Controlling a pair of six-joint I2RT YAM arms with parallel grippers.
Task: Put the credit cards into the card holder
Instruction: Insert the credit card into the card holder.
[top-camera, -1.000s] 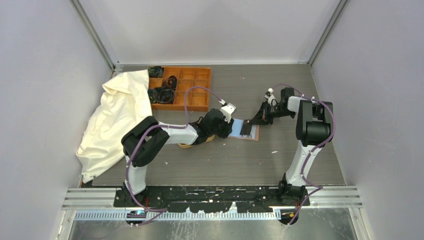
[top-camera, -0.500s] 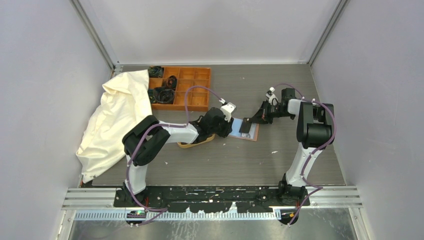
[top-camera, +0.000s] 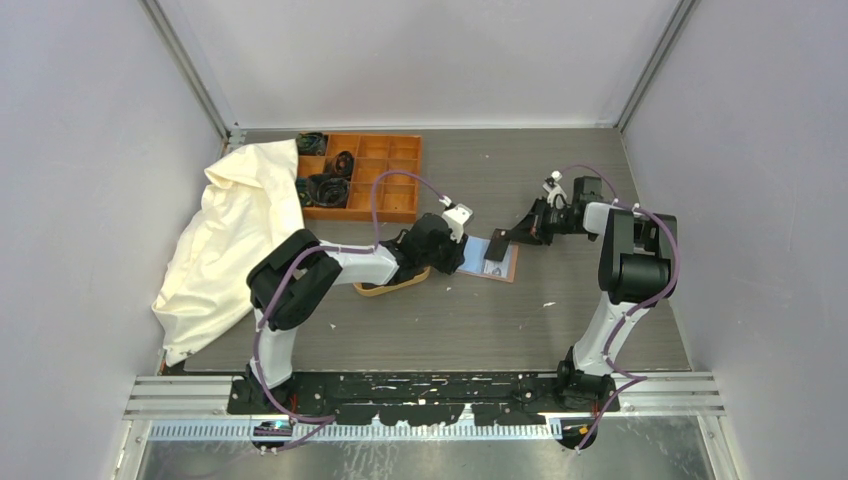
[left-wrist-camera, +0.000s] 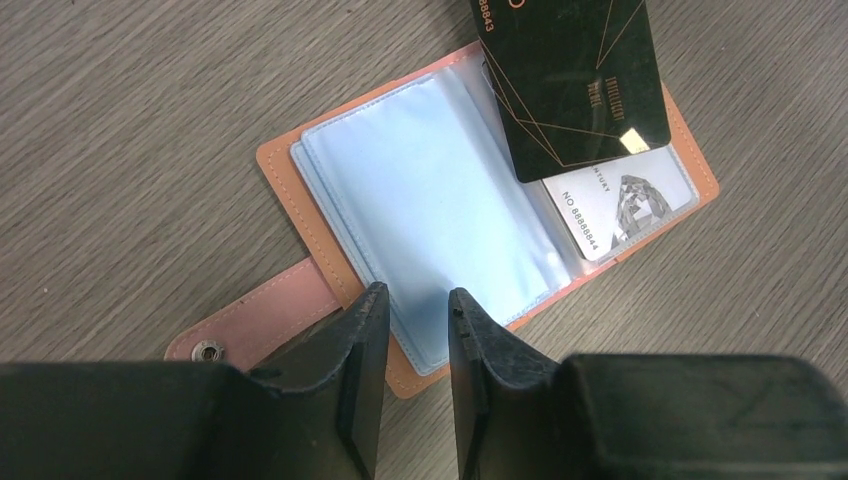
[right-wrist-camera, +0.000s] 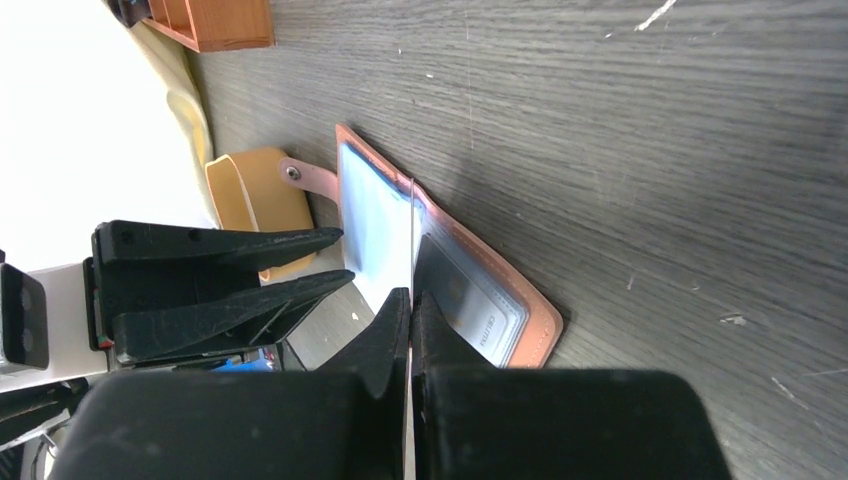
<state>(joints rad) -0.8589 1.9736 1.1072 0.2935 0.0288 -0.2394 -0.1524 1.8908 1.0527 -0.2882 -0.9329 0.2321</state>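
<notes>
The card holder lies open flat on the table, its pale blue sleeves up and its snap strap pointing left. A white credit card sits in its right-hand sleeve. My right gripper is shut on a black credit card, which shows edge-on in the right wrist view and hangs tilted over the holder's right page. My left gripper stands at the holder's left edge, jaws a narrow gap apart with nothing pinched between them.
An oval wooden tray lies under the left forearm, just left of the card holder. An orange compartment box with dark items stands at the back left. A crumpled white cloth covers the left side.
My right gripper has drawn back to the right and lifted the black card's end off the holder's page. The left jaws have narrowed a little.
</notes>
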